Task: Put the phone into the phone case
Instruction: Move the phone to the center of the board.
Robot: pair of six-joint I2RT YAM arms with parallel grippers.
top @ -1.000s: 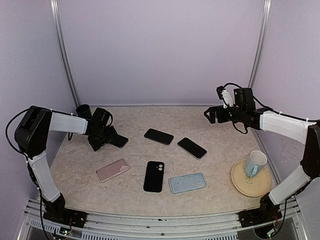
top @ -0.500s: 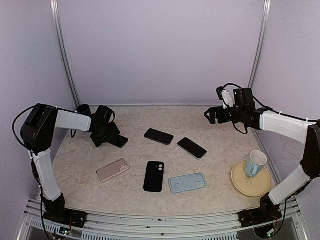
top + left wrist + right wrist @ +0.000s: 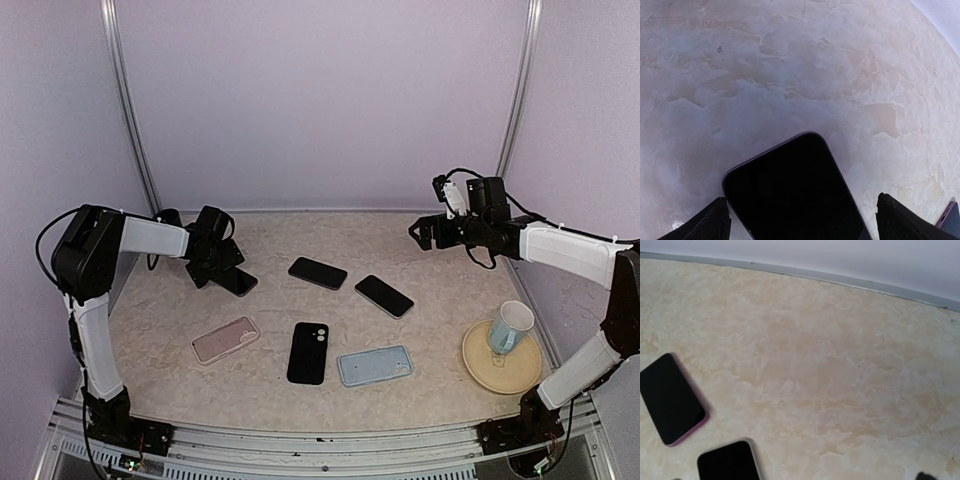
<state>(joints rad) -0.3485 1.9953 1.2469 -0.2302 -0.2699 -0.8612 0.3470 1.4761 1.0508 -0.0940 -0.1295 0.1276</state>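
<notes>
My left gripper (image 3: 230, 277) is low at the back left, open, its jaws astride one end of a black phone (image 3: 240, 283) lying screen-up on the table. In the left wrist view the phone (image 3: 790, 190) lies between my two fingertips (image 3: 715, 222), with a gap on the right side. A pink phone case (image 3: 225, 340) and a light blue phone case (image 3: 375, 365) lie near the front. Three more black phones lie mid-table: one back-up (image 3: 309, 352), two screen-up (image 3: 318, 272) (image 3: 384, 295). My right gripper (image 3: 424, 232) hovers open and empty at the back right.
A mug (image 3: 511, 325) stands on a beige plate (image 3: 500, 372) at the front right. A black cup (image 3: 166, 217) stands at the back left by the wall. The right wrist view shows two of the phones (image 3: 671, 397) (image 3: 727, 462) and bare table.
My left arm has shifted its wrist slightly to the right, over the phone at the back left. The phone has stayed in place. The right arm has not moved.
</notes>
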